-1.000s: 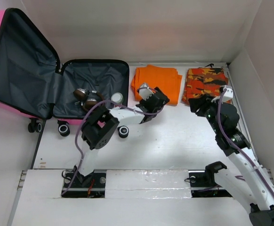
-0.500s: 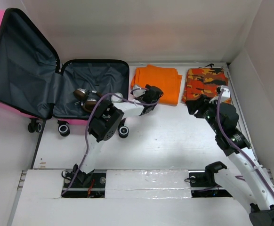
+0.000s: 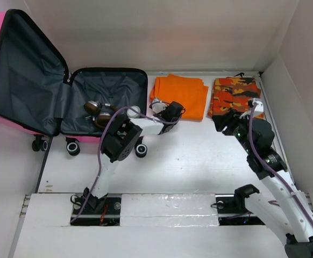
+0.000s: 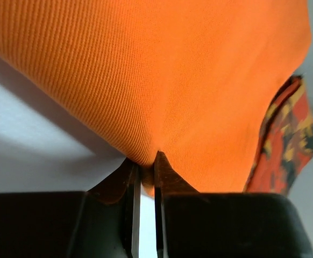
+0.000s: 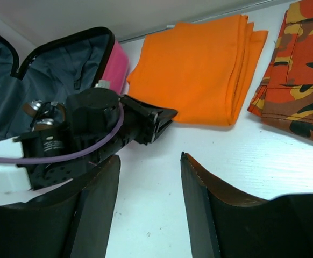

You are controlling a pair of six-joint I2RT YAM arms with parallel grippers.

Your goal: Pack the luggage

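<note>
Left wrist view alone is showing the left gripper (image 4: pixel 144 164) pinching the near edge of the folded orange cloth (image 4: pixel 189 80); overhead, the luggage (image 3: pixel 27 70) is lying open far left, right gripper (image 5: pixel 150 158) hanging spread, empty.

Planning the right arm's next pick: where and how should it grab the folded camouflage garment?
Pinch the camouflage garment at its layered near edge. It lies flat, offering nothing to bite from above, so probably come in low from the near side, where the right gripper hovers, jaws open.
</note>
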